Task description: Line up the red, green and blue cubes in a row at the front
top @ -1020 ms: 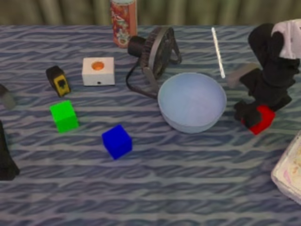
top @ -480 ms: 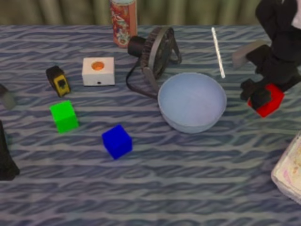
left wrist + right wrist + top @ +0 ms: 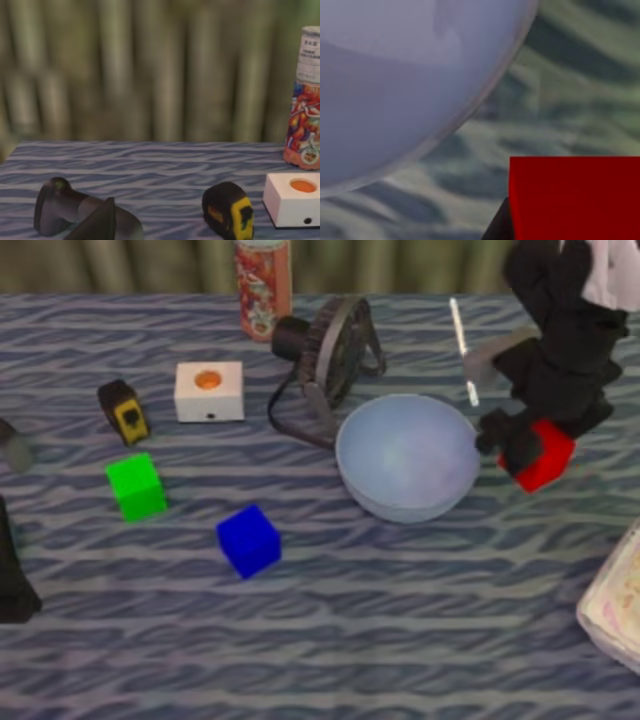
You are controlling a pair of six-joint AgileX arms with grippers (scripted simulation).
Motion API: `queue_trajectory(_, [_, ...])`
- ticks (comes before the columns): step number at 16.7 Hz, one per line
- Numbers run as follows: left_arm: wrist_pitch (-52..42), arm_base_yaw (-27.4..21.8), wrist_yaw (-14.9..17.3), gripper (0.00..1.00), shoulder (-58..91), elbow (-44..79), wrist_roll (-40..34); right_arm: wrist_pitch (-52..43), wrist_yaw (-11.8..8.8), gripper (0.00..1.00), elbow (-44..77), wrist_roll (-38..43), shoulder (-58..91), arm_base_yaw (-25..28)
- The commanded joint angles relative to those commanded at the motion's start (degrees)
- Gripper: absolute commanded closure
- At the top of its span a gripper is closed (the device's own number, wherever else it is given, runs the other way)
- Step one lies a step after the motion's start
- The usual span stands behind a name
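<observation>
My right gripper point(image 3: 528, 450) is shut on the red cube point(image 3: 548, 460) and holds it above the table, just right of the pale bowl point(image 3: 408, 455). The right wrist view shows the red cube point(image 3: 575, 197) close up, with the bowl's wall point(image 3: 395, 75) beside it. On the left part of the table rests the green cube point(image 3: 136, 486). The blue cube point(image 3: 249, 540) lies to its right and nearer the front. My left arm point(image 3: 12, 575) stays parked at the left edge.
At the back stand a small fan point(image 3: 335, 350), a printed can point(image 3: 263, 280) and a white block with an orange spot point(image 3: 209, 390). There is also a tape measure point(image 3: 125, 412), a white stick point(image 3: 462, 335), and a pale tray point(image 3: 615, 605) at the front right edge.
My right gripper lifted the red cube off the table, then carried it left until it hangs close beside the bowl. The green and blue cubes have not moved.
</observation>
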Motion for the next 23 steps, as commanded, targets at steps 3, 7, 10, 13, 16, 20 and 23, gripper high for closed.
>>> queue_trajectory(3, [0.0,0.0,0.0,0.0,0.0,0.0,0.0,-1.53,0.24,1.0,2.54,10.48,1.49,6.42])
queue_trajectory(7, [0.0,0.0,0.0,0.0,0.0,0.0,0.0,-4.05,0.55,1.0,5.89,30.44,3.45,17.4])
queue_trajectory(10, [0.0,0.0,0.0,0.0,0.0,0.0,0.0,-5.85,0.71,1.0,8.02,47.2,4.5,26.2])
queue_trajectory(13, [0.0,0.0,0.0,0.0,0.0,0.0,0.0,-7.14,0.93,1.0,9.86,61.85,4.91,34.23])
queue_trajectory(16, [0.0,0.0,0.0,0.0,0.0,0.0,0.0,-7.66,1.3,1.0,11.11,71.61,4.51,40.33])
queue_trajectory(20, [0.0,0.0,0.0,0.0,0.0,0.0,0.0,-7.7,1.62,1.0,11.7,76.04,3.97,43.42])
queue_trajectory(23, [0.0,0.0,0.0,0.0,0.0,0.0,0.0,-7.7,1.62,1.0,11.7,76.04,3.97,43.42])
